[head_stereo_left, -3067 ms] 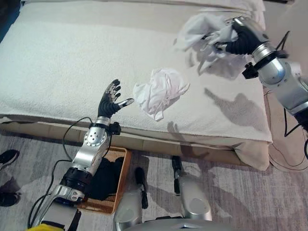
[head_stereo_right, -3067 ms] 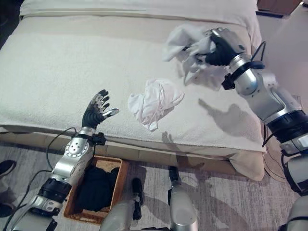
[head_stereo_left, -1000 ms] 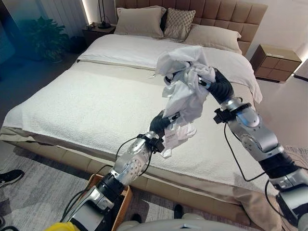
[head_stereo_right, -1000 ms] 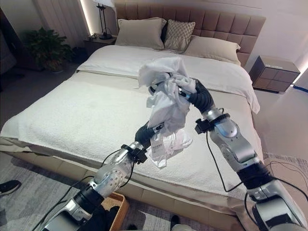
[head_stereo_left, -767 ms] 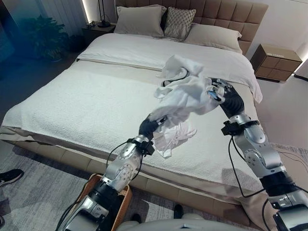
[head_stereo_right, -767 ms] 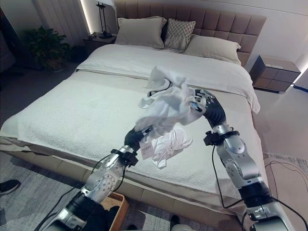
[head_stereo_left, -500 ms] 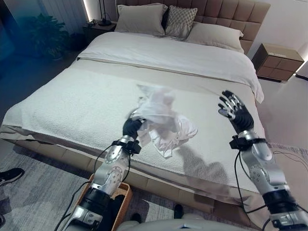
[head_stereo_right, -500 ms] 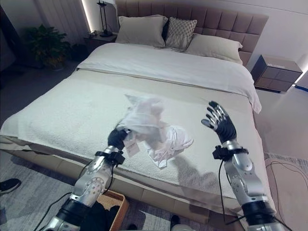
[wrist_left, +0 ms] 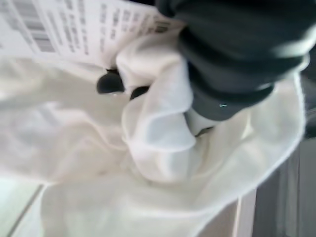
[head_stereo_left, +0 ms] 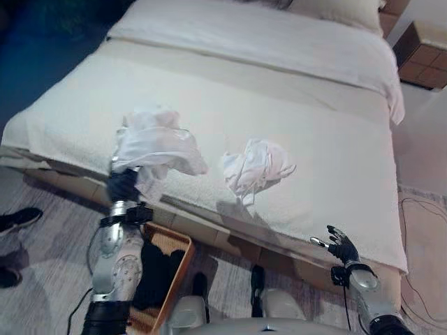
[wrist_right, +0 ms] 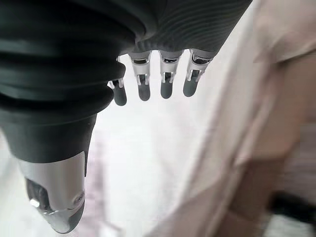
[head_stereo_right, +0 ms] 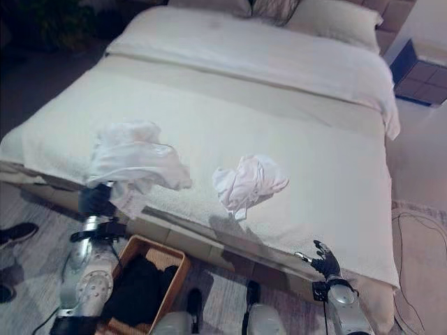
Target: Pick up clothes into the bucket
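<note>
The left robot hand (head_stereo_left: 123, 185) is clenched on a white garment (head_stereo_left: 155, 142), which drapes over it and hides most of the fingers; in the left wrist view a fold of the same cloth (wrist_left: 158, 128) is bunched against the dark cover with a printed tag beside it. The forearm stands nearly upright at the left of the frame, holding the garment at the level of the bed edge, above and slightly beyond the wicker basket (head_stereo_left: 183, 257) on the floor at lower left. The basket already has dark clothing (head_stereo_left: 155, 272) in it, so part of the job looks done.

Left to do, by my reading: this garment has to come down into the basket, and a second white garment (head_stereo_left: 257, 163) lies crumpled on the bed (head_stereo_left: 293, 98) near the middle of the frame, well apart from both hands.

The right robot hand (head_stereo_left: 339, 244) sits low at the lower right, just off the corner of the bed, fingers spread and relaxed, holding nothing; its wrist view shows the fingers (wrist_right: 166, 88) hanging straight.

A person's shoe (head_stereo_left: 15, 221) shows at the left edge on the floor.
</note>
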{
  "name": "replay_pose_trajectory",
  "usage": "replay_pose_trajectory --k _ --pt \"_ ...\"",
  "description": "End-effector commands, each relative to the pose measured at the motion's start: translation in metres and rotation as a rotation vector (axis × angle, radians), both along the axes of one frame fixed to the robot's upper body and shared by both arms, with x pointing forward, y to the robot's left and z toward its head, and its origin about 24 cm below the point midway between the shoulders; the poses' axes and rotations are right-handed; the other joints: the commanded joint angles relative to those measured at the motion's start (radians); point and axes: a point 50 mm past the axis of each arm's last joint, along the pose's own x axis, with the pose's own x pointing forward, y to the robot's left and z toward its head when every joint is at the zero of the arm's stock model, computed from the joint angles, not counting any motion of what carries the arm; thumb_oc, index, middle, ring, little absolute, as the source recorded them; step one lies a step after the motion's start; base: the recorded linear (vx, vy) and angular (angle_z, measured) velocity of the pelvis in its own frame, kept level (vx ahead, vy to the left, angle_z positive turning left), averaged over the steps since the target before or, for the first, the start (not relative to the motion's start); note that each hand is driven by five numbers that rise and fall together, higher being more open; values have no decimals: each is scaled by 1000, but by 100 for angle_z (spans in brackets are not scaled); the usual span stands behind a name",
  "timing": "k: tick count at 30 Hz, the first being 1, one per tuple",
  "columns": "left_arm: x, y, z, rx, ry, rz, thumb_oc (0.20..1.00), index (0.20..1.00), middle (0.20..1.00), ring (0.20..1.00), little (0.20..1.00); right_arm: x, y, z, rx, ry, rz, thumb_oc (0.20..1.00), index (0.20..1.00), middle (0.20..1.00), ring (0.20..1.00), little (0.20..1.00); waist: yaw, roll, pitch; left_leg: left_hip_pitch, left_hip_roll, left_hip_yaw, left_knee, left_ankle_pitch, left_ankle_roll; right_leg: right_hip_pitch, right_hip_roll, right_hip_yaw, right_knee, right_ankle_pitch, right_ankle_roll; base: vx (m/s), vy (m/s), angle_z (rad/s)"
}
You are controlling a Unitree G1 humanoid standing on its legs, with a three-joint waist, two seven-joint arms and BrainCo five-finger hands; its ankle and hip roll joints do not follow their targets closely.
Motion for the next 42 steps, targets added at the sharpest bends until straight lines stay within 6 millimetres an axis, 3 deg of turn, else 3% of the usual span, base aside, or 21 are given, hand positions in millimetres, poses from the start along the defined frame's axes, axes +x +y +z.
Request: replay_pose_trajectory --k 1,3,4,6,7,8,9,10,16,20,22,28,30,31,32,34,35,38,40,41,42 --pt "-26 21 30 147 -140 120 200 200 200 200 200 8 -9 3 -80 -13 -29 1000 1000 1000 1000 1000 34 -14 -15 -84 -36 -39 115 -76 6 -12 -62 -17 122 -73 44 -52 10 25" --pt "-31 29 26 165 -111 162 200 200 200 200 200 7 -13 3 -105 -3 -40 1000 1000 1000 1000 1000 38 -11 -3 -96 -37 -45 123 -74 5 -19 -66 -21 128 -73 44 -59 13 23" --pt "-38 40 13 155 -43 229 200 200 200 200 200 8 -20 8 -168 -15 -46 1000 1000 1000 1000 1000 48 -4 22 -121 -43 -53 141 -71 5 -35 -72 -28 139 -74 43 -49 13 9" --pt "-42 41 7 152 -11 246 200 200 200 200 200 7 -22 7 -169 -12 -59 1000 1000 1000 1000 1000 49 -1 31 -132 -46 -57 151 -72 6 -41 -74 -31 145 -74 42 -53 26 23" --pt "-44 43 -17 80 81 265 200 200 200 200 200 8 -24 8 -181 -17 -72 1000 1000 1000 1000 1000 54 3 52 -148 -48 -60 169 -72 7 -53 -78 -30 155 -72 41 -42 29 27" --pt "-44 43 -17 79 81 265 200 200 200 200 200 8 -24 8 -181 -17 -73 1000 1000 1000 1000 1000 54 4 52 -149 -48 -60 171 -73 7 -54 -78 -30 156 -73 41 -50 44 16" --pt "-48 50 -41 83 209 325 200 200 200 200 200 12 -25 12 -192 -38 -94 1000 1000 1000 1000 1000 56 8 76 -164 -49 -60 185 -73 9 -66 -81 -31 168 -72 41 -26 25 4" --pt "-48 50 -41 84 208 326 200 200 200 200 200 12 -25 12 -192 -39 -95 1000 1000 1000 1000 1000 56 8 76 -166 -49 -60 186 -74 9 -67 -81 -31 170 -73 41 -52 42 7" --pt "-45 65 -89 93 456 461 200 200 200 200 200 37 -22 33 -182 -192 -170 1000 1000 1000 1000 1000 54 7 147 -236 -44 -53 246 -80 13 -145 -94 -20 238 -85 39 -53 37 2" --pt "-29 70 -96 229 550 498 200 200 200 200 200 56 -20 54 -192 -310 -189 1000 1000 1000 1000 1000 44 1 205 -309 -48 -46 327 -97 18 -215 -102 -9 317 -104 35 -80 45 3" --pt "-15 74 -95 349 594 513 200 200 200 200 200 73 -18 76 -202 -421 -192 1000 1000 1000 1000 1000 34 -4 246 -384 -49 -42 404 -118 22 -289 -101 4 388 -131 25 -95 46 -3" --pt "2 74 -93 505 652 538 200 200 200 200 200 85 -18 109 -320 -553 -149 1000 1000 1000 1000 1000 11 -14 246 -549 -58 -42 505 -139 33 -452 -108 20 492 -158 15 -40 28 -3" --pt "12 79 -82 588 636 565 200 200 200 200 200 93 -22 138 -459 -647 -96 1000 1000 1000 1000 1000 -6 -19 246 -648 -61 -40 563 -149 38 -550 -107 35 543 -167 11 -43 30 -7" --pt "12 79 -81 588 635 565 200 200 200 200 200 93 -22 138 -459 -648 -97 1000 1000 1000 1000 1000 -5 -19 246 -651 -61 -40 565 -150 38 -553 -107 36 546 -168 11 36 34 -2" --pt "14 85 -79 594 647 592 200 200 200 200 200 94 -27 154 -481 -710 -115 1000 1000 1000 1000 1000 -15 -27 246 -696 -54 -40 614 -193 39 -602 -99 48 581 -199 19 -26 25 -3" --pt "18 86 -75 589 633 596 200 200 200 200 200 96 -28 161 -488 -743 -123 1000 1000 1000 1000 1000 -17 -29 246 -745 -53 -36 622 -162 42 -646 -98 47 577 -170 11 -19 32 -11" --pt "17 87 -78 592 651 604 200 200 200 200 200 95 -28 165 -488 -761 -130 1000 1000 1000 1000 1000 -21 -30 246 -744 -49 -39 641 -198 40 -648 -94 54 594 -199 20 80 12 -15" --pt "20 94 -73 609 664 638 200 200 200 200 200 97 -30 181 -496 -832 -152 1000 1000 1000 1000 1000 -28 -34 246 -798 -41 -35 673 -209 41 -704 -87 66 613 -201 22 37 25 -14" --pt "18 100 -75 634 707 673 843 843 843 843 843 99 -29 192 -501 -881 -161 1000 1000 1000 1000 1000 -33 -38 246 -824 -36 -34 685 -214 41 -733 -84 67 623 -203 22 16 18 -14" --pt "20 102 -74 662 723 687 1000 1000 1000 1000 1000 100 -28 196 -508 -896 -161 1000 1000 1000 1000 1000 -34 -41 246 -834 -35 -33 688 -215 41 -743 -80 69 623 -203 22 17 3 -13" --pt "20 102 -74 673 733 685 1000 1000 1000 1000 1000 101 -28 200 -513 -910 -167 1000 1000 1000 1000 1000 -34 -40 246 -839 -33 -32 687 -215 41 -748 -79 69 621 -202 23 14 -16 -10"
